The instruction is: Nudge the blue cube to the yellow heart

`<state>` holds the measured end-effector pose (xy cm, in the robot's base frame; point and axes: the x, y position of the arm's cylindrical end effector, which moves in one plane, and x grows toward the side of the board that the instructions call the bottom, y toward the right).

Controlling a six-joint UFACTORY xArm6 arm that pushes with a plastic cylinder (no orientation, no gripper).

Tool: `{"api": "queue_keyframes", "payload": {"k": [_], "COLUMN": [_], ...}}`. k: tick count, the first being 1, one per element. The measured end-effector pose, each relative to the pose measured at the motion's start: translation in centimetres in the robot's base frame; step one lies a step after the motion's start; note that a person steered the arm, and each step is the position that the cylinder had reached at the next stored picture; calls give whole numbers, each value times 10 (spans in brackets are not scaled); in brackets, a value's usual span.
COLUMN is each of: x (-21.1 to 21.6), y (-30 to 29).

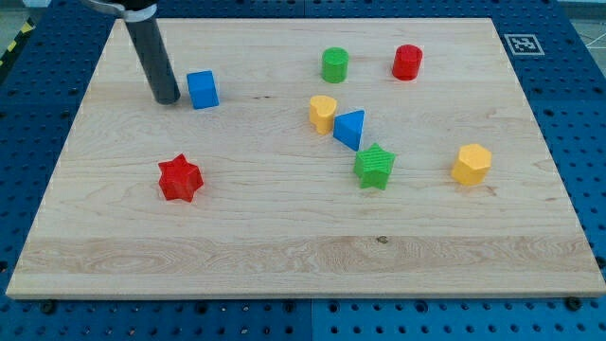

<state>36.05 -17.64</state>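
Note:
The blue cube sits on the wooden board at the view's upper left. My tip rests on the board just to the cube's left, a small gap apart from it. The yellow heart stands near the board's middle, well to the right of the cube and slightly lower in the view. A blue triangular block lies right next to the heart on its right side.
A green cylinder and a red cylinder stand at the view's top. A green star lies below the blue triangle. A yellow hexagonal block is at the right, a red star at the lower left.

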Motion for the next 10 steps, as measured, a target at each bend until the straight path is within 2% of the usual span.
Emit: {"api": "queue_keyframes", "payload": {"k": [2, 3, 4, 5, 6, 7, 10], "x": [0, 0, -3, -27, -61, -67, -39], "y": [101, 122, 83, 68, 81, 115, 152]}}
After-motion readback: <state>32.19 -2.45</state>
